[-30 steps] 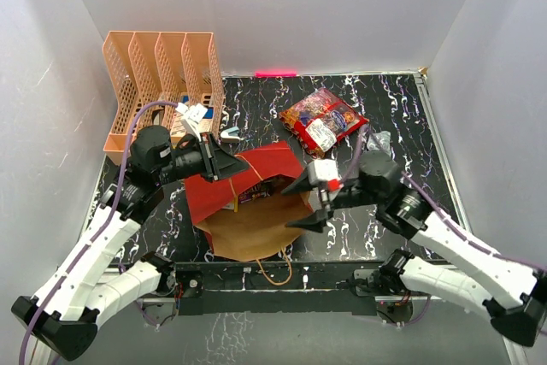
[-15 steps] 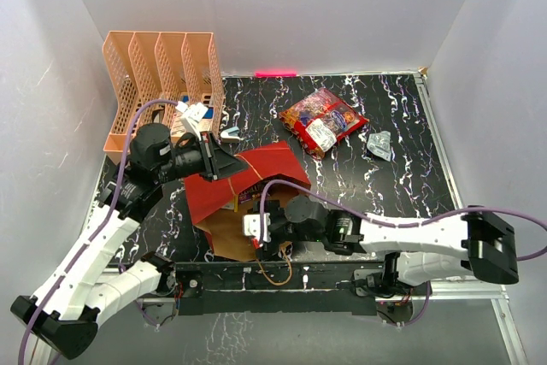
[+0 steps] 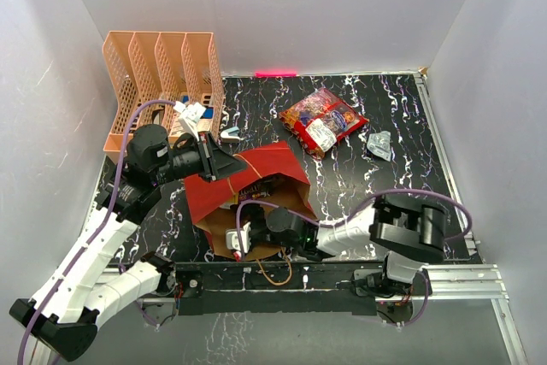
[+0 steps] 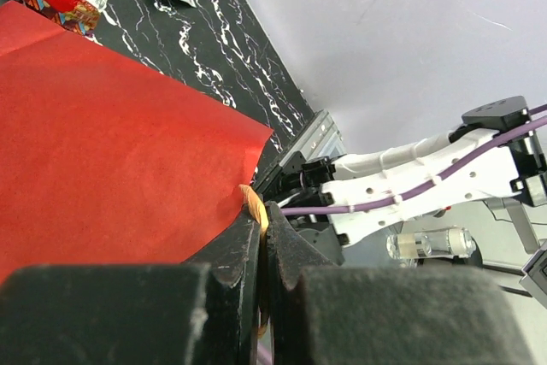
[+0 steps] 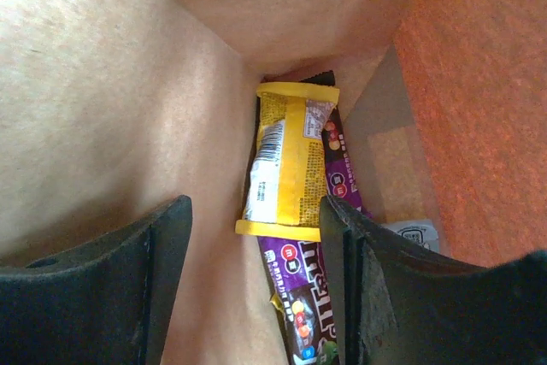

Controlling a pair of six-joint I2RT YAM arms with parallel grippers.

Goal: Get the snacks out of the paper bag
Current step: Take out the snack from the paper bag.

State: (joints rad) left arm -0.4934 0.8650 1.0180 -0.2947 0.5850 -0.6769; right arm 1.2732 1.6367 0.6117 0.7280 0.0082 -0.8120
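right pincer (image 5: 256, 207) is inside the paper bag (image 3: 275, 165) by the near edge of the counter, fingers spread, with a yellow packet (image 5: 286, 156) lying ahead of them over a purple packet (image 5: 309, 297); left pincer (image 4: 263, 224) is pressed together, pinching the bag's upper lip at its tan handle (image 4: 255, 203). large red candy bag (image 3: 323, 119) lies toward the far edge; silver packet (image 3: 379, 144) lies near the right edge.

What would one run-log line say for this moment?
left gripper: shut on paper bag | right gripper: open, inside bag | ahead: yellow packet, purple packet | out: red candy bag, silver packet
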